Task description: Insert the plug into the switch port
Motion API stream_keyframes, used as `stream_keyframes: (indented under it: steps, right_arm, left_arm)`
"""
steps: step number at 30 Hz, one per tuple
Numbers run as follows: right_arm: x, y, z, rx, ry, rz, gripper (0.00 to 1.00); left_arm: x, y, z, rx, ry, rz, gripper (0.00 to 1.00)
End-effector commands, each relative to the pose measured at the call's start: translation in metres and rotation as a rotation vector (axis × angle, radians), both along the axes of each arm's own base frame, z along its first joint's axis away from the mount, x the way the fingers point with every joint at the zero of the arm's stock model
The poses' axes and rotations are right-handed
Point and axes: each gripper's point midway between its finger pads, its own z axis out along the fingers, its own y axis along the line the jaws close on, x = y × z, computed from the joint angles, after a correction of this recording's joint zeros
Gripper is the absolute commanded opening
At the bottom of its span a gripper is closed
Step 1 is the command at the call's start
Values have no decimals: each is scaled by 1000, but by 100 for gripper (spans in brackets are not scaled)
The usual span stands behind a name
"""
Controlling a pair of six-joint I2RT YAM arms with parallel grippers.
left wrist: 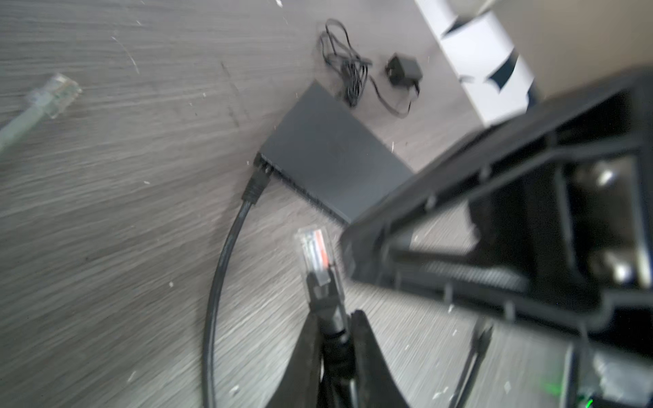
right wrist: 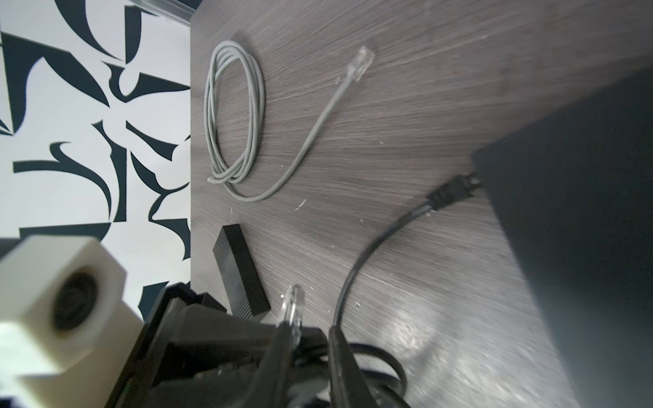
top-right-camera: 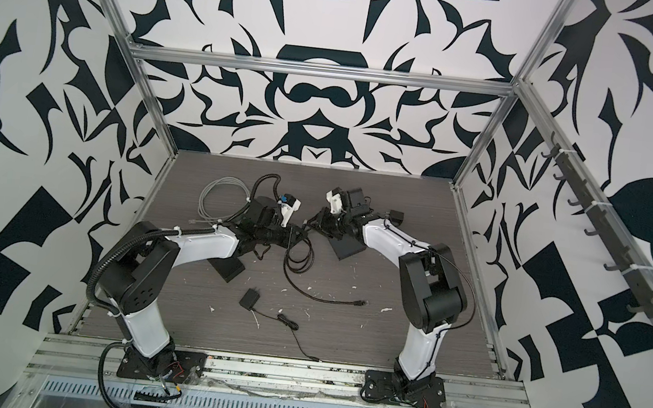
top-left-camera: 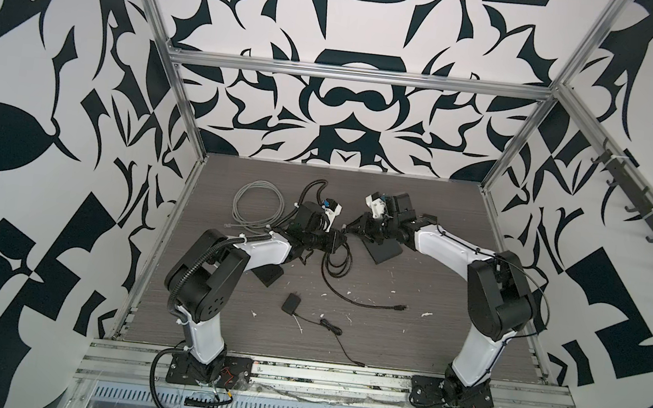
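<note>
My left gripper is closed on the plug, holding it by the black boot just behind the clear connector. My right gripper is just beside it with the jaws parted a little. I judge that it grips nothing, and the plug stands close by one finger.

The network switch lies flat on the table, near and ahead of my left jaws. The plug's long axis points toward the switch's port edge, but slanted to it. So I judge that I must turn the plug square before I push.

The end port already holds a connector of a black cable. The remaining ports are too blurred to tell whether they are free.
</note>
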Motion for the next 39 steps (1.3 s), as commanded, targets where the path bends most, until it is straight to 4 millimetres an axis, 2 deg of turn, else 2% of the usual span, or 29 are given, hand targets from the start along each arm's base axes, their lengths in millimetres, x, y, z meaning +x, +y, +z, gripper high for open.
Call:
stream_keyframes:
  steps: [1, 5, 8, 14, 21, 26, 39]
  right_arm:
    - [2, -10, 27, 37, -91, 19, 29]
    - [-1, -16, 31, 49, -94, 29, 32]
    - [-6, -14, 24, 59, -55, 46, 33]
    - [-23, -4, 20, 165, -20, 97, 34]
    - [-39, -12, 23, 196, -7, 101, 35]
    - [-34, -25, 32, 272, 15, 42, 35]
    - [-35, -21, 32, 352, 57, 30, 36]
  left_arm:
    - [-15, 1, 10, 82, -100, -168, 0]
    - [-30, -3, 13, 115, -154, -292, 0]
    - [-37, -6, 18, 121, -189, -368, 0]
    - [-45, -11, 19, 143, -198, -461, 0]
    - [-48, -15, 21, 143, -210, -502, 0]
    - [-50, -19, 20, 163, -211, -525, 0]
    - [-51, -24, 22, 160, -216, -538, 0]
